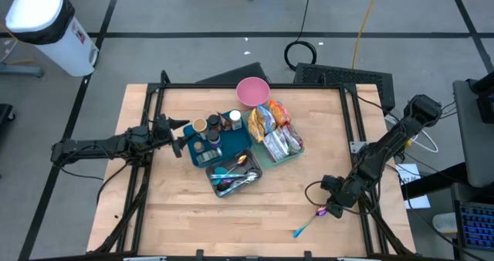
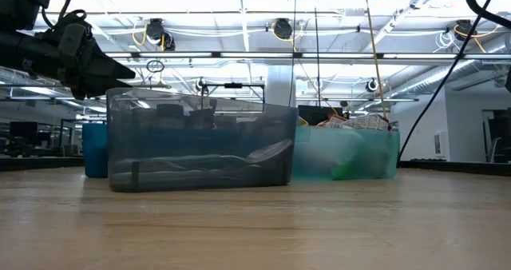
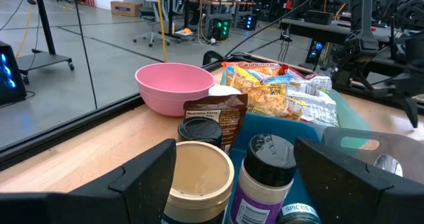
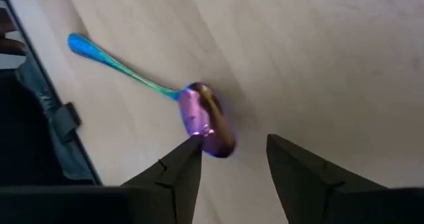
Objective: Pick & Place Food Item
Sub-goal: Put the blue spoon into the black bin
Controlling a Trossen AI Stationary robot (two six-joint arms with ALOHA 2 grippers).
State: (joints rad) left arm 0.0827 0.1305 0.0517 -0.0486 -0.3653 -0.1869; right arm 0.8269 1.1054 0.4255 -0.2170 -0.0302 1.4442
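The right gripper [image 4: 228,159] hangs low over the worktop [image 1: 177,207] near its front right corner, jaws part-way open and holding nothing. One finger [image 4: 179,168] touches or nearly touches the bowl of an iridescent spoon [image 4: 199,118], and the bowl sits off toward that finger, not centred in the gap. The spoon's long axis runs away from the gripper, its blue handle pointing toward the worktop's front edge while the purple bowl lies nearest the jaws. A grasp here would seem to need the bowl brought squarely between the fingers first.

The left gripper [image 3: 235,171] is held above the worktop near its left edge, jaws spread wide and empty, facing the cluster of containers in the middle. It is about as close to the food as the right gripper is.

The food packets [image 1: 276,130] lie in a pale green tray [image 1: 272,162] right of centre, heaped and overhanging its rim. Just beside it toward the left, a blue bin [image 1: 202,154] holds spice jars [image 3: 262,177] and a closed tan-lidded jar [image 3: 199,177], with a brown packet [image 3: 215,118] standing behind them. A grey bin [image 1: 231,180] in front holds cutlery. A pink bowl [image 1: 252,91] sits near the back edge, and nothing shows inside it.
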